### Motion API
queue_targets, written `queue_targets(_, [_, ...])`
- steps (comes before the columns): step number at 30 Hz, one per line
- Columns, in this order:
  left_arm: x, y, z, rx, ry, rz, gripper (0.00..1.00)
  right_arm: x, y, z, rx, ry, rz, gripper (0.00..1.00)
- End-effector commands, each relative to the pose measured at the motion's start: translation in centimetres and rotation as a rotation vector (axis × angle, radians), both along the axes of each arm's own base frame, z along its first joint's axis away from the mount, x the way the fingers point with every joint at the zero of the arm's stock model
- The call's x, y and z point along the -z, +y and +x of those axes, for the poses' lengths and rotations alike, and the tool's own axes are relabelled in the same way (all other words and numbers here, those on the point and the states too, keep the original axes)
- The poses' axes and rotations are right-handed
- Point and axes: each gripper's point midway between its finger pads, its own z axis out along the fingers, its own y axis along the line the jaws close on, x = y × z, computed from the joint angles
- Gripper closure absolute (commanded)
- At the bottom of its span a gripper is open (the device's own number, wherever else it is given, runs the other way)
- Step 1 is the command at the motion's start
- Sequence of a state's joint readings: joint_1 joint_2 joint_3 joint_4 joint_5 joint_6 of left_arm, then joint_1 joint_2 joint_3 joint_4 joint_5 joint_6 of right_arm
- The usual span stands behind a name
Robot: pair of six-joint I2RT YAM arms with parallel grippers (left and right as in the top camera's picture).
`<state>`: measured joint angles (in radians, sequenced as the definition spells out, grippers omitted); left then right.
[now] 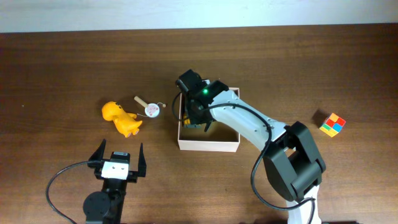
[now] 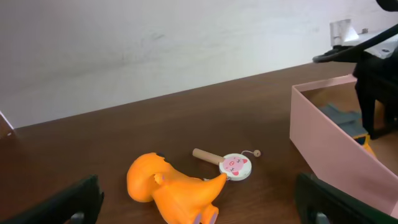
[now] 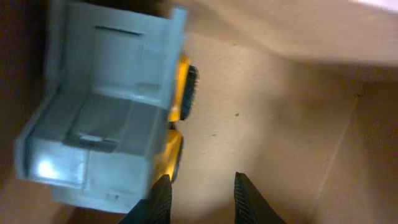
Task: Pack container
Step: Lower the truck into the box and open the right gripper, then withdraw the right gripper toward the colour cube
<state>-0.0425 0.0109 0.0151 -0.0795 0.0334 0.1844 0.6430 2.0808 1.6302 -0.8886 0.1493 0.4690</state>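
Cardboard flooring of the container (image 3: 267, 112) lies directly under the right gripper (image 3: 199, 202), which reaches down inside the box near its left wall. Its two dark fingers stand narrowly parted with only bare tan floor between them, gripping nothing. Just beside them, on the box floor, sits a toy truck (image 3: 106, 118) with a blocky grey plastic body, yellow sides and a ribbed black wheel.

From overhead the container (image 1: 208, 146) sits at the middle of the dark wooden table (image 1: 62, 62), a square, shallow, open-topped box with plain pale pink outer walls and a thin rim. Its walls are flat and matte; the inside is smooth tan card with a visible fold line.

The left gripper (image 1: 120, 149) hovers near the front edge of the table, well apart from the box and to its left, jaws spread wide and empty. Between it and the box lie a glossy orange dinosaur (image 1: 121, 118) on its side and a small rattle (image 1: 148, 107) with a wooden stick handle and a round white disc. A multicoloured cube (image 1: 331, 124) rests far off to the right.
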Motion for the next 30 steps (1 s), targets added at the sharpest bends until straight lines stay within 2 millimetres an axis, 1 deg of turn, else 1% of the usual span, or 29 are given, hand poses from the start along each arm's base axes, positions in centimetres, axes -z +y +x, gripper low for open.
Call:
queue_targets(1, [0.2, 0.2, 0.0, -0.007, 0.001, 0.015, 0.01, -0.5, -2.3, 1.2, 0.045, -0.012, -0.018, 0.62])
queue_targets(2, [0.2, 0.2, 0.0, -0.006, 0.001, 0.015, 0.01, -0.4, -2.9, 1.4, 0.057, -0.008, -0.021, 0.57])
queue_targets(5, [0.2, 0.2, 0.0, -0.006, 0.001, 0.015, 0.01, -0.4, -3.8, 1.6, 0.056, 0.003, -0.028, 0.55])
queue_targets(8, [0.2, 0.2, 0.0, -0.007, 0.001, 0.015, 0.01, -0.7, -3.4, 1.7, 0.013, 0.011, -0.013, 0.54])
queue_targets(11, [0.2, 0.2, 0.0, -0.007, 0.001, 0.015, 0.01, -2.3, -2.5, 1.8, -0.022, 0.011, 0.013, 0.53])
queue_targets(12, [0.2, 0.2, 0.0, -0.007, 0.001, 0.015, 0.01, -3.2, -2.3, 1.9, -0.024, 0.009, 0.018, 0.54])
queue_targets(15, [0.2, 0.2, 0.0, -0.007, 0.001, 0.015, 0.01, -6.6, -1.9, 2.4, -0.044, -0.010, 0.024, 0.54])
queue_targets(16, [0.2, 0.2, 0.0, -0.007, 0.001, 0.015, 0.01, -8.5, -1.8, 2.6, -0.050, -0.026, 0.032, 0.54])
queue_targets(18, [0.2, 0.2, 0.0, -0.006, 0.001, 0.015, 0.01, -11.1, -1.8, 3.0, -0.059, -0.057, 0.041, 0.53])
queue_targets(19, [0.2, 0.2, 0.0, -0.006, 0.001, 0.015, 0.01, -12.9, -2.0, 3.4, -0.054, -0.085, 0.047, 0.51])
queue_targets(21, [0.2, 0.2, 0.0, -0.006, 0.001, 0.015, 0.01, -15.3, -2.8, 4.1, -0.031, -0.128, 0.051, 0.44])
queue_targets(22, [0.2, 0.2, 0.0, -0.007, 0.001, 0.015, 0.01, -16.8, -4.0, 4.8, -0.002, -0.155, 0.054, 0.42])
queue_targets(23, [0.2, 0.2, 0.0, -0.007, 0.001, 0.015, 0.01, -17.8, -5.5, 5.4, 0.032, -0.170, 0.051, 0.42])
queue_targets(24, [0.2, 0.2, 0.0, -0.007, 0.001, 0.015, 0.01, -18.1, -6.7, 5.8, 0.061, -0.172, 0.049, 0.41])
queue_targets(26, [0.2, 0.2, 0.0, -0.007, 0.001, 0.015, 0.01, -18.0, -10.1, 6.4, 0.148, -0.151, 0.037, 0.32])
queue_targets(28, [0.2, 0.2, 0.0, -0.007, 0.001, 0.015, 0.01, -17.3, -15.1, 6.7, 0.284, -0.106, 0.021, 0.23])
queue_targets(30, [0.2, 0.2, 0.0, -0.006, 0.001, 0.015, 0.01, -17.1, -18.4, 6.8, 0.373, -0.085, 0.015, 0.22])
